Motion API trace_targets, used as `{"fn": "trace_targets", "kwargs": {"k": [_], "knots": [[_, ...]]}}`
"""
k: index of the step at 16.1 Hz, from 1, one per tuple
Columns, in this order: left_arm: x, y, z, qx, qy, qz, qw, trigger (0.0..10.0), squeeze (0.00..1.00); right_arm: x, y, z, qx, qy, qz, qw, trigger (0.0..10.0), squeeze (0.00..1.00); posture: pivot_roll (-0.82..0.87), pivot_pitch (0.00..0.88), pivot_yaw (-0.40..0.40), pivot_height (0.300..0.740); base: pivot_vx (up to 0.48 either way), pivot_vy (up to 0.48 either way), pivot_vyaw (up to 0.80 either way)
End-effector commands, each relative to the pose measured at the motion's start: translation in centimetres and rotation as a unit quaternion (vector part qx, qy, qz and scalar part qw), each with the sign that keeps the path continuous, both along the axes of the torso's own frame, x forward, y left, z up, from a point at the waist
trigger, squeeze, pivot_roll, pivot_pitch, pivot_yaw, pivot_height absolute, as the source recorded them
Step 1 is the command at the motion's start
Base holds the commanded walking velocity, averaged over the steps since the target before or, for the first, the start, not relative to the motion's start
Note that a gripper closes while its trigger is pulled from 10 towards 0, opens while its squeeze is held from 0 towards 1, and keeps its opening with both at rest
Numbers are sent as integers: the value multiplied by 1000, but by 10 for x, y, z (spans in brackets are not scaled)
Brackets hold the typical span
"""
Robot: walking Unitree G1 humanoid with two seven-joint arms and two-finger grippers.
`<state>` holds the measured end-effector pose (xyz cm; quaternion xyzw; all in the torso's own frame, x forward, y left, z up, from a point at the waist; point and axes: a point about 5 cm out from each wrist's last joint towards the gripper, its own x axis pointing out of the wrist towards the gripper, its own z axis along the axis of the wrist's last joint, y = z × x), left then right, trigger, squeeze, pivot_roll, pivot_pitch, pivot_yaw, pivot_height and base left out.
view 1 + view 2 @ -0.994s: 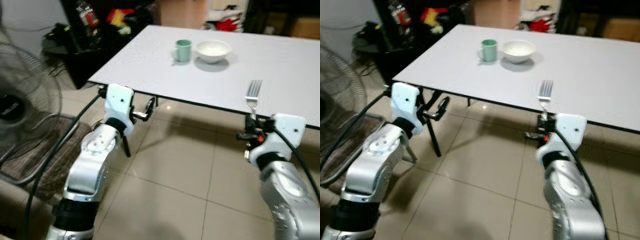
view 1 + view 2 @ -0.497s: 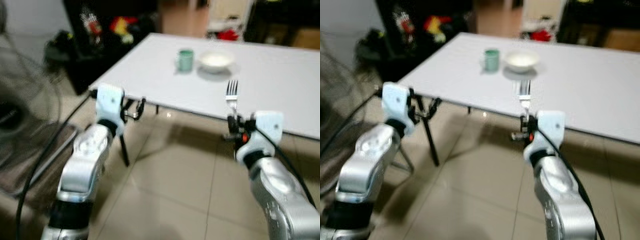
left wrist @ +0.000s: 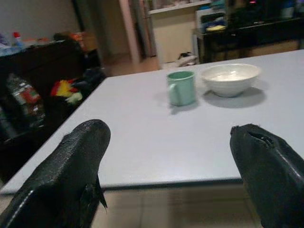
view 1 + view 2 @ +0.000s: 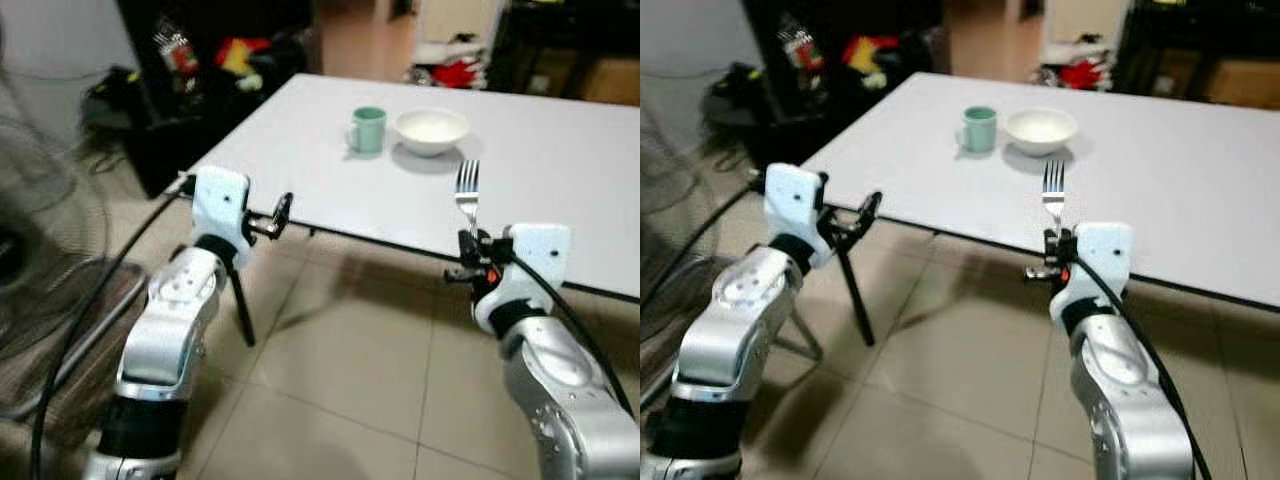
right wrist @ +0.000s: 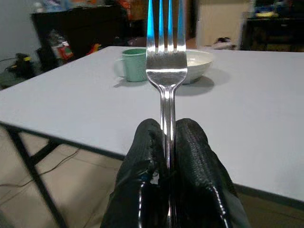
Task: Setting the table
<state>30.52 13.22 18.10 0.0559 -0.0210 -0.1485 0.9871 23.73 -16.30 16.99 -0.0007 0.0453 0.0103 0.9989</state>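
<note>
Gripping a silver fork (image 5: 166,61) by its slim handle, right hand (image 5: 167,142) pinched tight on it, just short of the near edge of the white worktop (image 4: 560,170). Fork upright, four tines pointing up and away, polished metal catching a bluish glint along the tines, neck narrowing into a grooved stem that disappears between the two black fingers (image 5: 194,147). Seen from the head, fork (image 4: 1054,195) standing above the right hand (image 4: 1051,243), its tines overlapping the worktop's front part, well short of the dishes.

Spread wide and holding nothing, left hand (image 3: 171,171) level with the worktop's near left corner, one textured black finger (image 3: 71,166) on each side of the wrist view. Same left hand (image 4: 275,215) just off the worktop's edge in the head view.

Farther back on the worktop, pale green mug (image 4: 367,129) with its handle turned sideways, and just beside it a shallow white bowl (image 4: 431,130), the two near but apart. Beige tiled floor (image 4: 340,380) below; wire fan guard (image 4: 40,250) at the robot's left.
</note>
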Motion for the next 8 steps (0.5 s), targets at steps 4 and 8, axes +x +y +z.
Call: {"fn": "trace_targets", "kwargs": {"k": [4, 8], "knots": [[0, -4, 1, 3, -3, -9, 1000, 10000, 0, 0, -5, 1, -2, -1, -7, 1000, 10000, 0, -44, 0, 63, 740, 320, 0, 0], [-1, -3, 1, 5, -2, -8, 1000, 10000, 0, 0, -4, 1, 1, -1, -5, 1000, 10000, 0, -41, 0, 62, 740, 320, 0, 0]]}}
